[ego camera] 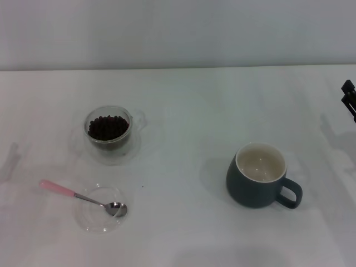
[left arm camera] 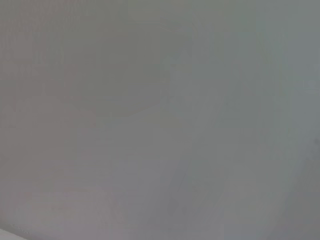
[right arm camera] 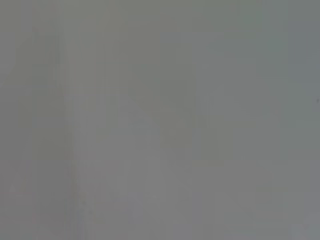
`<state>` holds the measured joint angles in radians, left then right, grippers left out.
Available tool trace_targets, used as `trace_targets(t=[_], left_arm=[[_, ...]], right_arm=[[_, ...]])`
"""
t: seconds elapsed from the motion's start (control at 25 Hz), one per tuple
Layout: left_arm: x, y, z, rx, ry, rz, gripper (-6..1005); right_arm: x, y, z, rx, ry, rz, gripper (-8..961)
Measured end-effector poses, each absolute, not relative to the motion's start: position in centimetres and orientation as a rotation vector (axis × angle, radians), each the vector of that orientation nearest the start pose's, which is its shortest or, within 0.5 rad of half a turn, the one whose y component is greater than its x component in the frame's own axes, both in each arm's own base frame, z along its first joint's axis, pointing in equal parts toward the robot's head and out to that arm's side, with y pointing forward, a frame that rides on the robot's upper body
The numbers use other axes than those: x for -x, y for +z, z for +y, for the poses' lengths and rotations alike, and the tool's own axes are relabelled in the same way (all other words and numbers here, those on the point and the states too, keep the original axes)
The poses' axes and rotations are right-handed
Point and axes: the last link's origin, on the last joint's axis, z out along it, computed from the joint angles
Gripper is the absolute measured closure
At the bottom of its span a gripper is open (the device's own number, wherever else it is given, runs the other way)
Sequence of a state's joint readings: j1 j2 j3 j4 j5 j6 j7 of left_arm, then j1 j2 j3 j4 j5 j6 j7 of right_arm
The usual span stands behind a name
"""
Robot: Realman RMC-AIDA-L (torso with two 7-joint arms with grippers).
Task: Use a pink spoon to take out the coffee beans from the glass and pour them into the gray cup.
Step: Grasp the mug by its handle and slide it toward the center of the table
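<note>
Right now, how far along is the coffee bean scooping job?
Nothing looks done yet. The coffee beans all sit in the glass, and the gray cup looks empty. Nothing is in hand: the pink spoon lies with its bowl in a clear dish, and only the right tool shows, at the table's far right edge. Picking up the spoon, scooping and pouring all remain.

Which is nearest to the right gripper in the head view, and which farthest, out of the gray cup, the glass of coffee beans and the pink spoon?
From the right gripper at the table's right edge:
1. The gray cup, right of centre.
2. The glass of coffee beans, far left.
3. The pink spoon, front left, its bowl in a clear dish.
</note>
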<state>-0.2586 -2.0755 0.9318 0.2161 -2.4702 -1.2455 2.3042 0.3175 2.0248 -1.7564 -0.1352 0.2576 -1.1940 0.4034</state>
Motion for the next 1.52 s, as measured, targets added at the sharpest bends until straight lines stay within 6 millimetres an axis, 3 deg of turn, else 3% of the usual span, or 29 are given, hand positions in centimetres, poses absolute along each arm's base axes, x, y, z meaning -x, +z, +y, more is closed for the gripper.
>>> trace_targets(t=[0.56, 0.84, 1.24, 1.52], left_arm=[[37.6, 3.1, 28.4, 1.484, -1.003, -0.898, 122], [37.5, 3.3, 28.7, 1.473, -1.01, -0.897, 122], [36.5, 3.5, 30.4, 1.475, -1.034, -0.881, 123], [35.9, 3.4, 31.7, 1.487, -1.034, -0.882, 123]], right_arm=[[-37.3, 2.2, 28.9, 1.564, 0.768, 0.653, 167], [-37.6, 1.5, 25.6, 1.653, 0.835, 0.669, 167], [-37.4, 0.4, 18.6, 1.953, 0.951, 0.75, 168], [-37.6, -1.3, 17.2, 2.071, 0.898, 0.819, 169]])
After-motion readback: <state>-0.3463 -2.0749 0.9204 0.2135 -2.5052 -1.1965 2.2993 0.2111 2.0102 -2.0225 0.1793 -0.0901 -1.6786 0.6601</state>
